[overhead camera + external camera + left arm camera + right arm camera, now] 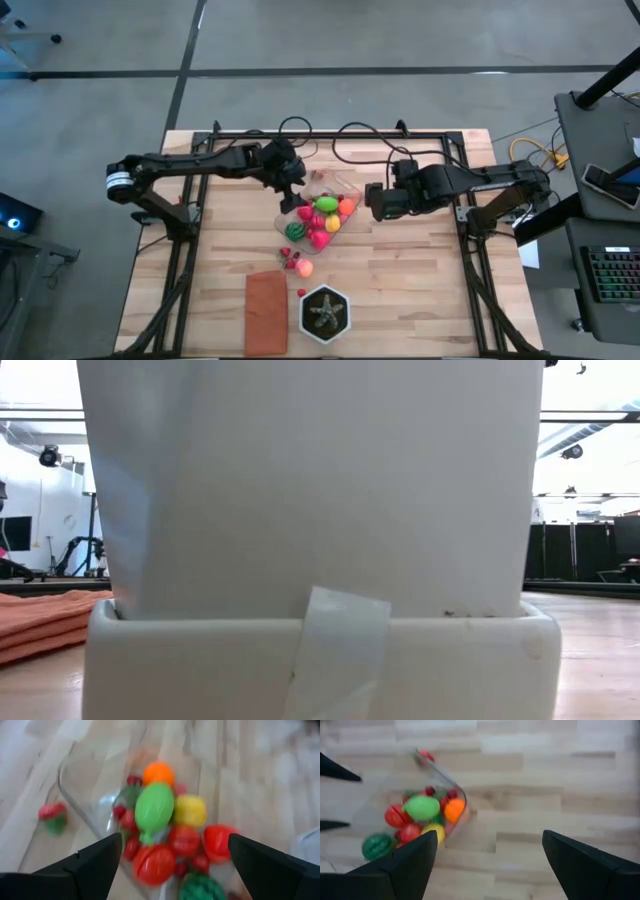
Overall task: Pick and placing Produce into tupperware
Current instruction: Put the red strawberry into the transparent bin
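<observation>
Left pincer (293, 190) and right pincer (372, 200) flank the tupperware (322, 212) on the bench (420, 290), both spread wide with nothing held.

Tupperware lies between them, close to each, filled with produce (322, 215); the left wrist view looks down on it between its parted fingers (95, 865). The high view shows the orange-brown rectangle (266, 312), the potted plant (325, 314) and a few loose pieces (296, 264) outside; a white box (320, 560) fills the low view.
</observation>
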